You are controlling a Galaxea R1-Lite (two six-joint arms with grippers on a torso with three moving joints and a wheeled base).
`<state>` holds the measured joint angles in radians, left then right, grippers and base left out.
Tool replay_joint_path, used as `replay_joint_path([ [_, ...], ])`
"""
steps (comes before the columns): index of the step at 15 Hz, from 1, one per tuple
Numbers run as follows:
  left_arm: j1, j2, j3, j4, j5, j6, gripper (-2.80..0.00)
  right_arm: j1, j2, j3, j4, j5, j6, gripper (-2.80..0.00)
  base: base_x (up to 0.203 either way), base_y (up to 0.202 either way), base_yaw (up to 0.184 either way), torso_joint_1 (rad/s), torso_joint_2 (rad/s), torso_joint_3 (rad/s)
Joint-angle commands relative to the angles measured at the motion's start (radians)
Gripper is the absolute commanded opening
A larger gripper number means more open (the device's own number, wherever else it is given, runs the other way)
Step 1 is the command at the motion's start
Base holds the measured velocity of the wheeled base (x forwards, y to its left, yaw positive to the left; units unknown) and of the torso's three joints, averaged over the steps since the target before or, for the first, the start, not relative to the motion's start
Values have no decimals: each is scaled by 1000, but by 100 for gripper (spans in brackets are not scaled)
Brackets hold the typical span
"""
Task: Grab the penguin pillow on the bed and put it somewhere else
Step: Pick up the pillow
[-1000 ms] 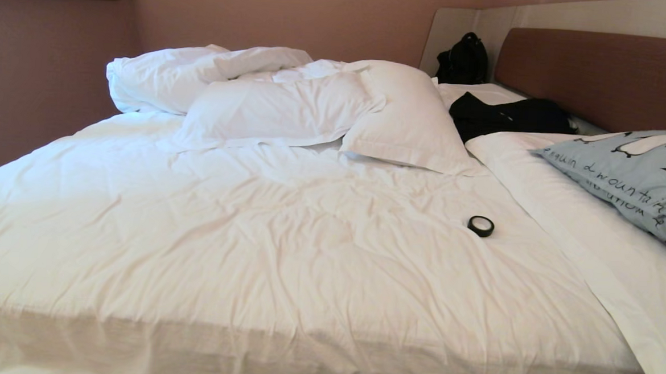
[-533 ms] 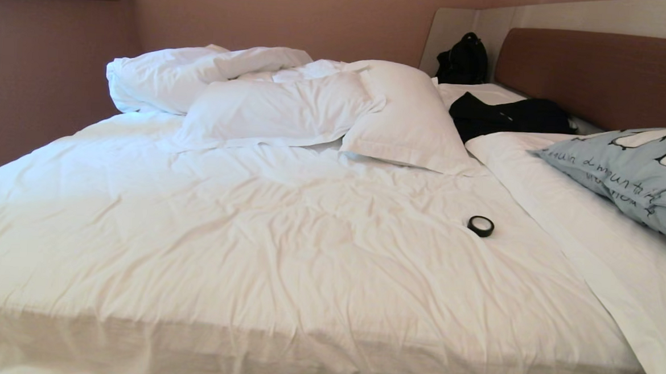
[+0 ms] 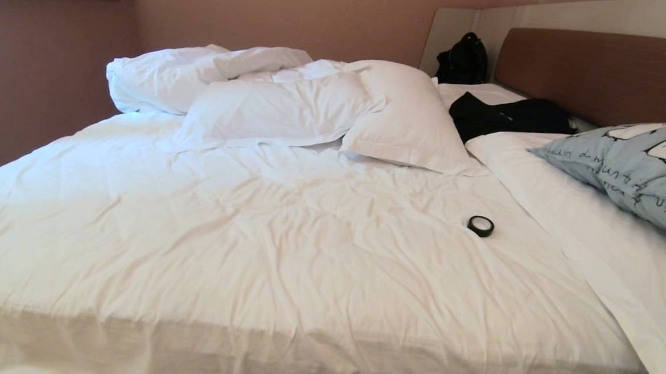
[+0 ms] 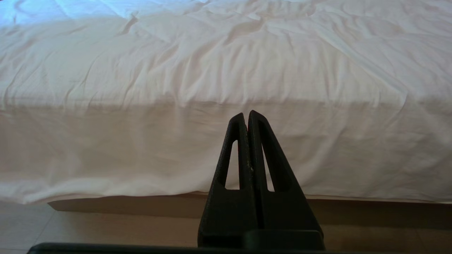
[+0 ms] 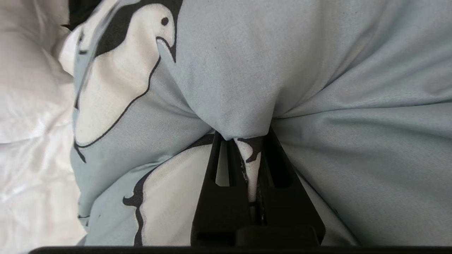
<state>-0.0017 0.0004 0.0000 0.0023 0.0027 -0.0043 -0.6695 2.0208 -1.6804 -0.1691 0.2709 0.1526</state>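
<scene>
So from my head camera, going left to right: upper left of the frame there's one rumpled white duvet bunched up, then two plain white pillows leaning on each other around the upper middle. All of it sits on the big bed with wrinkled white sheets. Right of center, one small black roll of tape lies flat on the sheet, on its own. Above that, one black piece of clothing is spread near the brown padded headboard, and one black bag sits in the corner behind it.

Far right edge: the pale blue-grey penguin pillow, cut off by the frame, over the white bedding. My right gripper is clenched on a bunched fold of its fabric. My left gripper has its fingers pressed together with nothing in them, pointing at the side of the bed.
</scene>
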Motion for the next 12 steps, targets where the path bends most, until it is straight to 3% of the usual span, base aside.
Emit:
replay_joint_path([
  [1,0,0,2,-1,0,0,-280,20,28,-38,5,2,16,-280,0,0,0,0,0,0],
  [8,0,0,2,1,0,0,-280,30,76,-29,7,-1,29,-280,0,0,0,0,0,0],
  [12,0,0,2,-1,0,0,-280,-33,54,49,-3,1,19,-280,0,0,0,0,0,0],
])
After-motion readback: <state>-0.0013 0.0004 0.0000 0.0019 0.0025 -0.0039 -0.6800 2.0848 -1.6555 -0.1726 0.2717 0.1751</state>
